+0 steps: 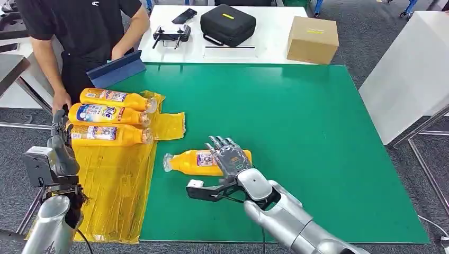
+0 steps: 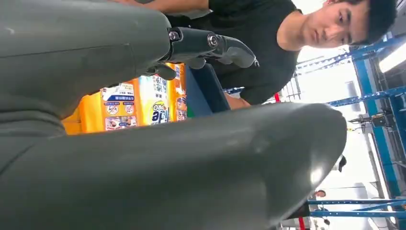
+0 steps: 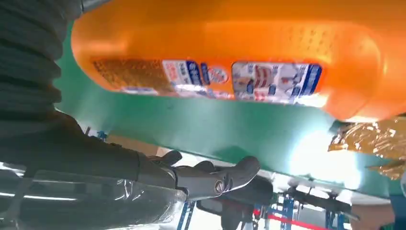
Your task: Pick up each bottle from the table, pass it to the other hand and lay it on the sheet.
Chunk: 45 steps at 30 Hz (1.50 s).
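Note:
An orange bottle [image 1: 188,161] with a clear cap lies on its side on the green table [image 1: 307,132], cap pointing at the yellow sheet [image 1: 114,190]. My right hand [image 1: 230,156] is over the bottle's base end, fingers stretched out and apart, gripping nothing. From the right wrist the bottle [image 3: 239,52] looms close, with a gap to the dark fingers [image 3: 210,179]. Three more orange bottles [image 1: 114,96] [image 1: 106,113] [image 1: 106,133] lie side by side on the sheet. My left hand [image 1: 61,143] is raised at the sheet's left edge, empty, fingers [image 2: 215,45] extended near those bottles [image 2: 139,100].
A person in black stands at the back left, holding a blue board [image 1: 116,70] at the table's corner. Behind it, a white table carries a controller [image 1: 172,34], a black case [image 1: 227,24] and a cardboard box [image 1: 312,38]. Another white table [image 1: 407,74] stands right.

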Available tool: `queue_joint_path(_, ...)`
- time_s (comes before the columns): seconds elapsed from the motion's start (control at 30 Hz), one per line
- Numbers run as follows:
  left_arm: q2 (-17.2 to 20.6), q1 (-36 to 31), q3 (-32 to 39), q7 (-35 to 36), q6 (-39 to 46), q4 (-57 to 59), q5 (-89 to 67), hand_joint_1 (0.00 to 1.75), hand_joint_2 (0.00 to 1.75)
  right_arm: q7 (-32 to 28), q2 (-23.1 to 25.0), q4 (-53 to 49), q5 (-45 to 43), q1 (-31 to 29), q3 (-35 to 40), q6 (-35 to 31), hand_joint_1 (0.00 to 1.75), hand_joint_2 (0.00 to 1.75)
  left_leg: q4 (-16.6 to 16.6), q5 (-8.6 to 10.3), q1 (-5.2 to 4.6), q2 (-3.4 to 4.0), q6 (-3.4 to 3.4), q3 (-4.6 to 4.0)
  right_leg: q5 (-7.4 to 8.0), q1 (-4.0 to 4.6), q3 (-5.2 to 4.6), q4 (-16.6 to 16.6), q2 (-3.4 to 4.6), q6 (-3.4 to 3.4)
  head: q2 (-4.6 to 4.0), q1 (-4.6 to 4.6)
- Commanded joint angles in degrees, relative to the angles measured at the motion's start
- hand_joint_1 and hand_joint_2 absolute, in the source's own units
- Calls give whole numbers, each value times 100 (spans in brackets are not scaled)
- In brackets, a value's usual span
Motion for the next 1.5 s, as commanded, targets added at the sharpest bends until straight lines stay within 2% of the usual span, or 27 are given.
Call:
queue_joint_path(0.03,59,-359,-53,-14,7,572,77,0,0,17,179,978,-79,-364,280,73,0,175,-4,-1,0,1,-9,11,-2,-1,11,-3,-1,-5,0,0)
queue_joint_path(0.63,82,-91,40,-14,14,372,129,0,0,431,233,1739,421,-445,95,-206,0,175,-4,-7,0,6,-14,22,-6,-1,27,-4,2,-8,0,0)
queue_joint_path(1.27,-21,-159,41,13,-3,349,114,0,0,390,278,2122,363,-444,-67,-130,0,175,-5,0,1,-4,-13,42,-2,-1,32,-6,-8,-8,0,-2)
queue_joint_path(1.43,7,-337,14,14,-38,579,130,0,0,415,453,2911,298,-638,-222,35,0,175,-5,2,1,-8,-13,49,-1,-2,37,-6,-13,-8,0,0)
queue_joint_path(1.47,11,-347,15,14,-38,582,130,0,0,406,435,2934,297,-622,-223,38,106,175,-6,0,4,-7,-20,56,-2,1,45,-8,-13,-13,0,-2)
queue_joint_path(1.5,21,-365,7,14,-43,626,130,0,0,405,452,3002,297,-632,-233,62,157,175,-6,1,5,-3,-16,63,-1,1,49,-9,-11,-11,0,-2)
